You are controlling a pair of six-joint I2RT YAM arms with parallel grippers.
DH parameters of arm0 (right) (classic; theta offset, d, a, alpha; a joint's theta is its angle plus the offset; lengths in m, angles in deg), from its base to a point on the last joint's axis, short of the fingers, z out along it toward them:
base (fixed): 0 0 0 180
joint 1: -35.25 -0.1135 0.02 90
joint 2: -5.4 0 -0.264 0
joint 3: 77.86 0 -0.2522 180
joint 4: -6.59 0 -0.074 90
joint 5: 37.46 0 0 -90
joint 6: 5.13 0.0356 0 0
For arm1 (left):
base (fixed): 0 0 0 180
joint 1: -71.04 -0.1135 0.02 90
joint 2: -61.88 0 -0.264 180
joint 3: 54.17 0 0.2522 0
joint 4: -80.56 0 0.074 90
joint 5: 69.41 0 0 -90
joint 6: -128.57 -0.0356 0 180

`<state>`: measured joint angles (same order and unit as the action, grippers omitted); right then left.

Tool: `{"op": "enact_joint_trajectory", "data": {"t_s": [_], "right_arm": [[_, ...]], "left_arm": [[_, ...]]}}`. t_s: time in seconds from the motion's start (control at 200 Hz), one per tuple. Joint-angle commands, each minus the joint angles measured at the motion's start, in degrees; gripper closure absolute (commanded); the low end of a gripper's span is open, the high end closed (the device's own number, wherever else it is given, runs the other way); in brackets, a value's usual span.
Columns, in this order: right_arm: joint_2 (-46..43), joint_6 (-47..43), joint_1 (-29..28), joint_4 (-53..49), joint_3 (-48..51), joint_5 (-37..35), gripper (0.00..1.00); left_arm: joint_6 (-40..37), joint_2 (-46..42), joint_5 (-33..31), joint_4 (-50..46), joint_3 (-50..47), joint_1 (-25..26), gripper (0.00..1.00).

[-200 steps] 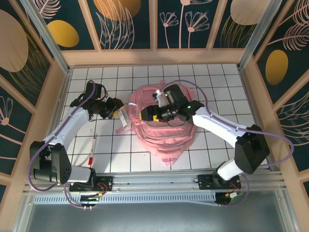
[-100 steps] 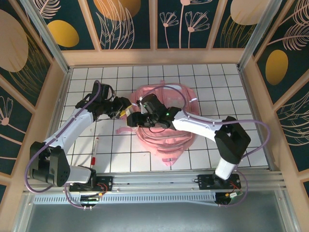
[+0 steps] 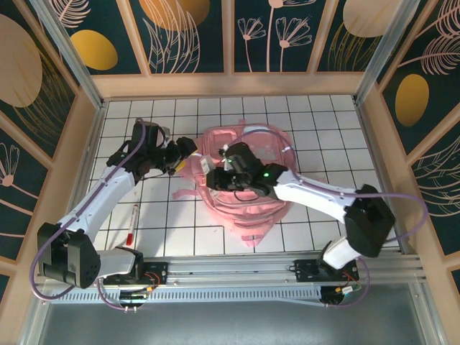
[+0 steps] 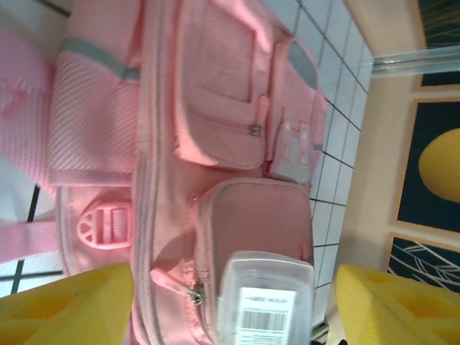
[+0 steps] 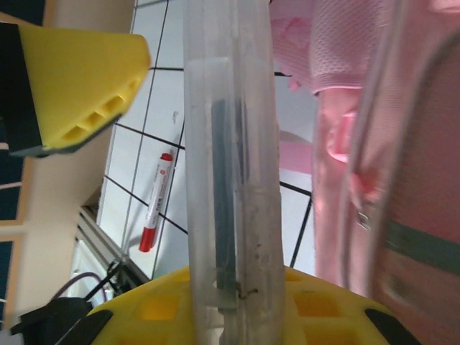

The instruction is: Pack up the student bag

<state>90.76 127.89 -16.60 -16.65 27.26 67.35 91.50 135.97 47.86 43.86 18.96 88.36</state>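
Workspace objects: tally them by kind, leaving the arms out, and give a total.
Pink backpack: 1
Clear plastic case: 1
Red marker: 1
Total: 3

One pink bag (image 3: 241, 215), with one mesh pocket (image 4: 93, 108) and one buckle (image 4: 104, 224) on its side. One clear case (image 5: 230, 144), with one dark pen (image 5: 224, 215) inside and one barcode label (image 4: 264, 316) on it. One red marker (image 3: 131, 225). Two arms, left arm (image 3: 108, 190) and right arm (image 3: 316, 192). Two grippers, left gripper (image 3: 185, 153) and right gripper (image 3: 210, 175), each with two yellow fingers (image 4: 65, 302)
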Motion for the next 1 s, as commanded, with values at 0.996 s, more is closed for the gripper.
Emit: {"op": "enact_joint_trajectory", "data": {"t_s": [0.996], "right_arm": [[-32.16,-1.69,40.32,-29.92,9.23,9.49,0.88]], "left_arm": [[-99.29,17.60,-4.65,-7.38,11.15,29.32,0.13]]}}
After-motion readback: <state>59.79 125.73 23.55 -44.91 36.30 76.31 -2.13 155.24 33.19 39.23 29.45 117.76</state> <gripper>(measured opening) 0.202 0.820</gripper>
